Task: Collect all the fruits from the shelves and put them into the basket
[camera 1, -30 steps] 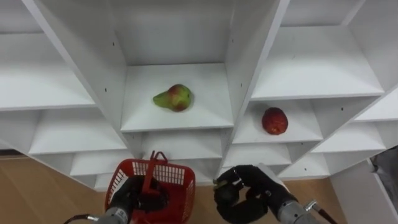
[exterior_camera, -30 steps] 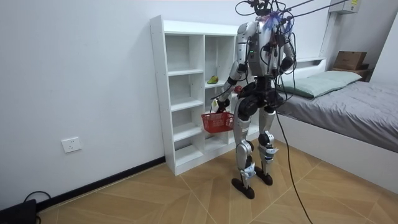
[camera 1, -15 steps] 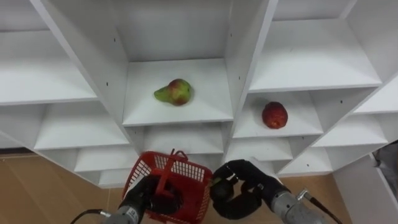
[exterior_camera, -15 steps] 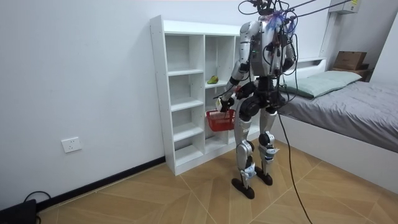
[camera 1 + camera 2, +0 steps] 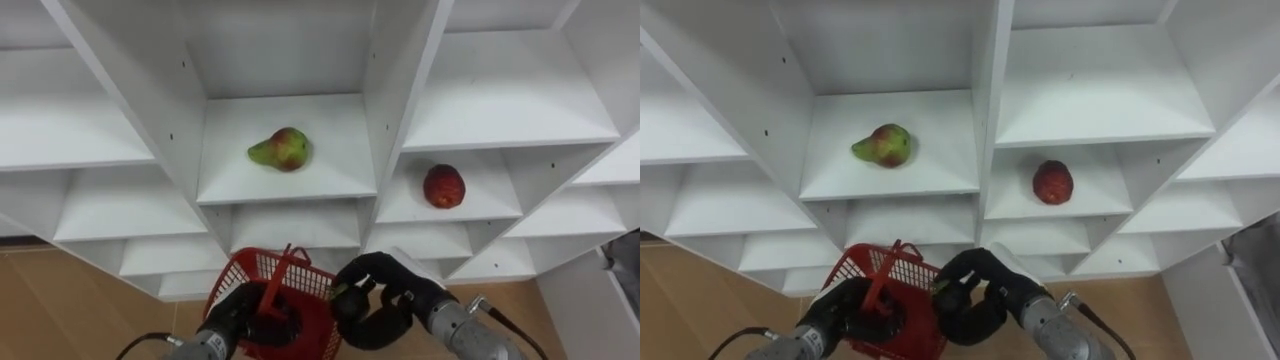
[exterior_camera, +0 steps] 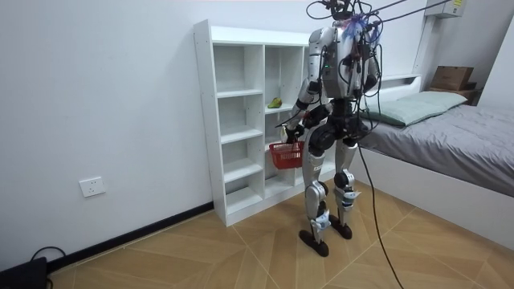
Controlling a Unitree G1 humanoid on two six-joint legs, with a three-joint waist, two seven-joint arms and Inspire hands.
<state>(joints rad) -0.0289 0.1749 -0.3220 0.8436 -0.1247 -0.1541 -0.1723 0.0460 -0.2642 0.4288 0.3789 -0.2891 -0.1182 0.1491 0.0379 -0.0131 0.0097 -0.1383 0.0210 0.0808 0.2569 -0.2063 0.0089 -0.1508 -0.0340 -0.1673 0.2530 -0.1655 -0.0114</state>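
Against the frame half a second back, the red basket (image 5: 283, 292) sits a little further right at the lower centre, and the right robot hand (image 5: 378, 298) has come left until it is against the basket's right rim. A second back they were clearly apart. In the room view the basket (image 6: 287, 154) hangs slightly higher than a second ago; the robot stands upright facing the right column of the white closet (image 6: 241, 120), with the bed (image 6: 450, 136) on the room view's right.

The left robot hand (image 5: 238, 315), lower left of centre, is curled round the basket's upright handle (image 5: 276, 284). The right robot hand's fingers are curled with the thumb closing on a small dark round thing (image 5: 345, 300); I cannot tell what it is.

The pear (image 5: 280, 149) lies on its side in the middle compartment, centre of frame. It is well clear of both side walls and of the shelf's front edge, with open space above it. The red fruit (image 5: 444, 186) sits one shelf lower in the compartment to the right, about mid-board, also clear of the walls.

Both fruits are well apart from the hands. The pear is above the basket, past the shelf's front edge. The red fruit is above and to the right of the right robot hand.
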